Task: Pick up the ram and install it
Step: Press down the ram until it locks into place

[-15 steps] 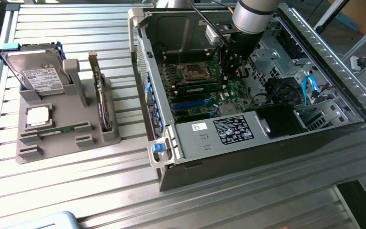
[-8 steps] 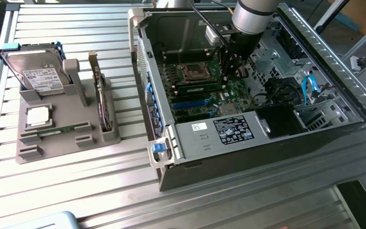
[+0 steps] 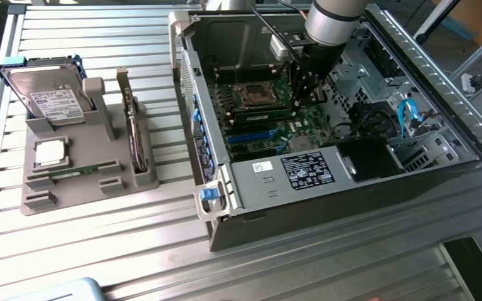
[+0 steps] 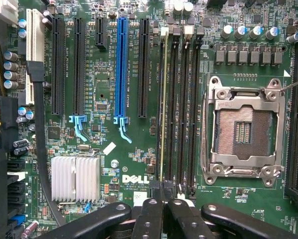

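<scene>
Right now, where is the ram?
Inside the computer case, the ram stands edge-on in a memory slot beside the CPU socket, with the shut gripper at one end.

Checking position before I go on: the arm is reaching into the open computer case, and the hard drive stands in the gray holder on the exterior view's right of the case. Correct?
Not quite. The hard drive stands in the gray holder on the exterior view's left of the computer case, not its right, as the exterior view shows. The arm does reach into the open case.
</scene>
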Available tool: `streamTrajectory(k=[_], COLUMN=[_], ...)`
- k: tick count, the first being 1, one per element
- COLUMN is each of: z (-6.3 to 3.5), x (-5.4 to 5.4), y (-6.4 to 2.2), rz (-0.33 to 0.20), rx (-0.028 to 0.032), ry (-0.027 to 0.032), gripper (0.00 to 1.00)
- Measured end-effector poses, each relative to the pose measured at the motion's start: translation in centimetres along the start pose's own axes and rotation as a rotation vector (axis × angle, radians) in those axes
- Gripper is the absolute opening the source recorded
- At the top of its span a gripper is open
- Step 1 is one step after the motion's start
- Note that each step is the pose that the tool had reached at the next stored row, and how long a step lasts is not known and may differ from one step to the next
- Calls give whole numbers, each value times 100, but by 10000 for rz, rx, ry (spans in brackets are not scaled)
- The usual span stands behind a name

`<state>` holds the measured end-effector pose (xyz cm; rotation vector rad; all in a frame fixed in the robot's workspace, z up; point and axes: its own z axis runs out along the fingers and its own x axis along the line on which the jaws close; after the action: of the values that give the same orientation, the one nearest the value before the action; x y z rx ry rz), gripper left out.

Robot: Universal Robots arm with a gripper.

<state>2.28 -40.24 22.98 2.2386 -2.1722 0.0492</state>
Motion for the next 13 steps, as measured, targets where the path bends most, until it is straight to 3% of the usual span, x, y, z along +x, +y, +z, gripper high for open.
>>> streamTrajectory(k=[7,13], z=[-17,-102], x=[-1,4], y=[-1,-5], rz=[2,1], rx=[3,0], ry=[-11,-2], gripper=[11,11])
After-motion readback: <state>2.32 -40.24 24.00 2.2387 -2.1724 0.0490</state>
